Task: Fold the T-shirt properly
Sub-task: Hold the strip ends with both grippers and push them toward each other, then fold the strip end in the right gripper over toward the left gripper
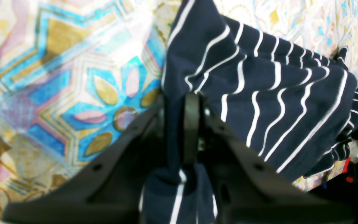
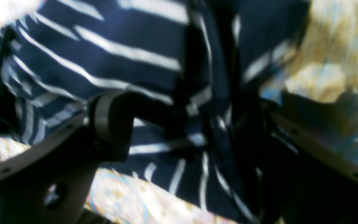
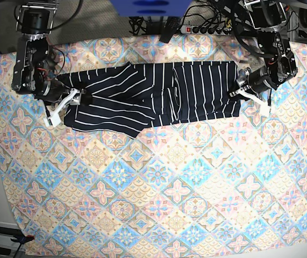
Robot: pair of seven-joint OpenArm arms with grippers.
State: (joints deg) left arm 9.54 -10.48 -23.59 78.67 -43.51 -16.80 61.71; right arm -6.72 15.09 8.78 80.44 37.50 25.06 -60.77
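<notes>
Tabletop (image 3: 158, 215): draped in a pastel diamond-patterned tablecloth (image 3: 142, 177) that covers almost the whole working surface, giving the fabric a flat bed to be folded on.

T-shirt (image 3: 153, 99): dark navy with thin white stripes, lying near the far edge of the tabletop, stretched into a long band running side to side between the two arms. The middle shows overlapping layers and diagonal creases, so it reads as partly folded rather than neatly squared. Judged from this lie, the fold is under way and the cloth is being held at one end.

Left gripper (image 3: 238, 90): at the end of the T-shirt on the base view's right. Its wrist view shows the jaws pinched tight with a pleat of striped cloth (image 1: 179, 133) passing between them; the rest of the shirt fans away from that pinch. It appears placed there to anchor or carry that edge.

Right gripper (image 3: 73, 98): at the opposite end, on the base view's left. Its wrist view is blurred, but the jaws stand spread wide with striped fabric (image 2: 179, 133) bunched in the gap between them. Whether the fabric is actually pinned cannot be told; the jaws look released around it, poised either to take hold or having let go.

Power strip (image 3: 204, 28) and cables: beyond the edge on the base view's left, clear of the work.
</notes>
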